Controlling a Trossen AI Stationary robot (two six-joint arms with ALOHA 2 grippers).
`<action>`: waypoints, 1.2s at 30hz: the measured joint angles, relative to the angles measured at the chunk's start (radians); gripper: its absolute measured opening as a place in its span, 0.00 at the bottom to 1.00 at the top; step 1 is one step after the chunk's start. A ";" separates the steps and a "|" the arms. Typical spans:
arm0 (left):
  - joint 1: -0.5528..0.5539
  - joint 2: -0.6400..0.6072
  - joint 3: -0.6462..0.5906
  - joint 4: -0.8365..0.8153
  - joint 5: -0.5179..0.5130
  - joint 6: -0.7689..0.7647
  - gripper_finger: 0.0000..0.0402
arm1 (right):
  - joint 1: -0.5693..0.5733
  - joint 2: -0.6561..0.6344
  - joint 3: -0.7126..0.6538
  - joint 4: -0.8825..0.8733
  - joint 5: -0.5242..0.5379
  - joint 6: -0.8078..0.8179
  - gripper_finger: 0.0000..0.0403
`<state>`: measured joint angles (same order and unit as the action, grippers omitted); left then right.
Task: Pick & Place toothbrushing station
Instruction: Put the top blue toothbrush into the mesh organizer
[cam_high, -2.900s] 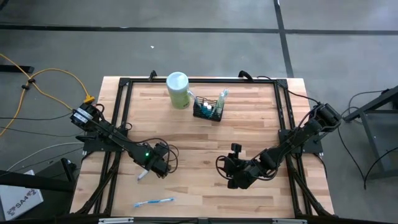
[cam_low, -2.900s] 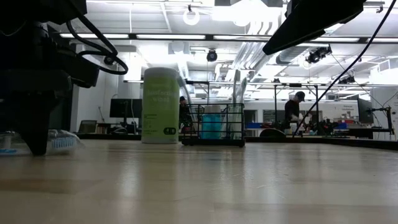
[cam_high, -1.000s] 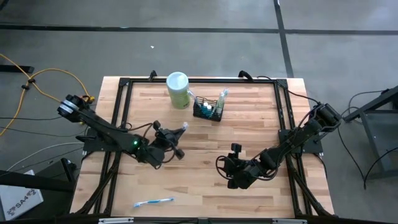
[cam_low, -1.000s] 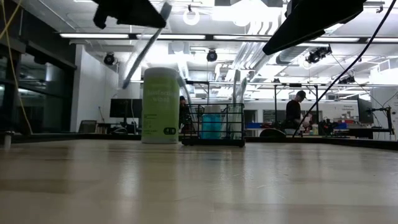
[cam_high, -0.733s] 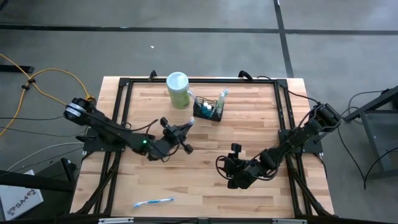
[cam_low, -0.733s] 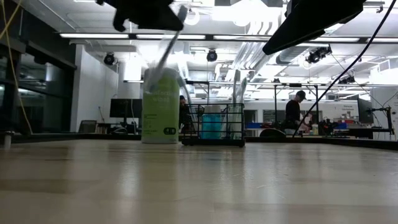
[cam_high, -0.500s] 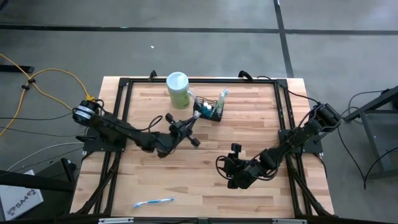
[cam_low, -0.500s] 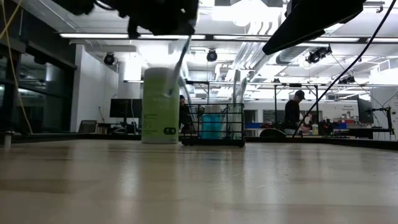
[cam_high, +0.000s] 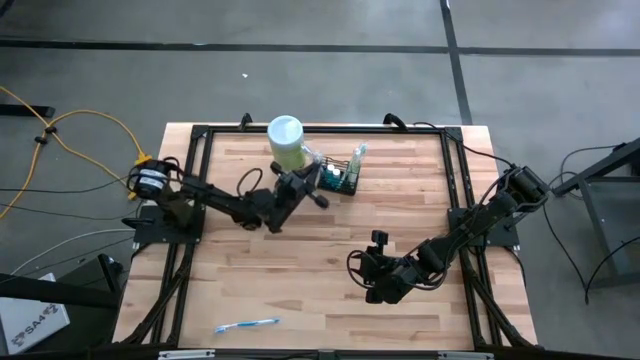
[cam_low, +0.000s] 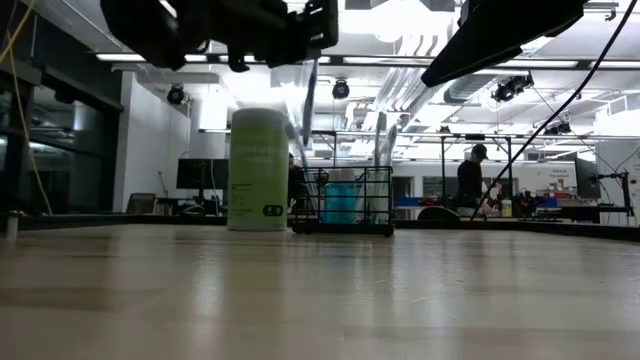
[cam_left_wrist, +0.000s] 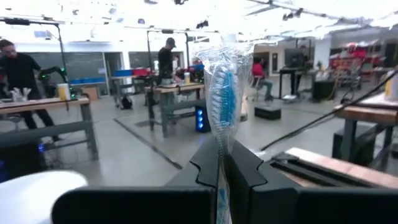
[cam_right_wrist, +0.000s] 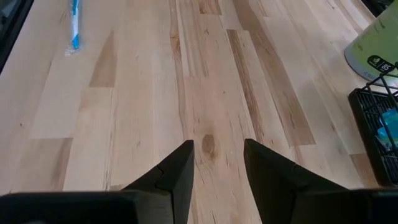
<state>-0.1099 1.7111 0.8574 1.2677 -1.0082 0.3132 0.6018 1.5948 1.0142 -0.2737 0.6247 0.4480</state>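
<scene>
The black mesh caddy (cam_high: 337, 178), at twelve o'clock on the table (cam_high: 330, 290), holds toothbrushes and blue items. The left gripper (cam_high: 312, 187), clenched on a wrapped toothbrush (cam_left_wrist: 222, 99), hovers at its nine o'clock. The right gripper (cam_right_wrist: 217, 158) rests released at five o'clock.

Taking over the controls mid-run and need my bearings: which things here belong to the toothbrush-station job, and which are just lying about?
Part of the job:
- small black wire-mesh caddy, already holding items
- clear-wrapped blue toothbrush, clamped in the left gripper beside the caddy
- second wrapped blue toothbrush, flat near the table's front edge

Lying about:
- pale green cylindrical canister with white lid
- right gripper, open and empty, waiting over bare wood
</scene>
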 joint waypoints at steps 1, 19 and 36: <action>0.014 0.000 0.000 0.000 0.019 -0.014 0.00 | 0.000 0.000 0.000 0.000 0.000 0.000 0.33; 0.090 0.000 0.134 -0.019 0.044 0.085 0.00 | -0.015 0.078 -0.001 0.003 -0.006 0.001 0.33; 0.174 0.154 0.136 0.087 0.009 -0.030 0.00 | -0.019 0.075 0.000 0.011 -0.028 0.001 0.33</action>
<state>0.0639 1.8650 0.9932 1.3546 -0.9994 0.2832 0.5825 1.6699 1.0142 -0.2628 0.5970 0.4492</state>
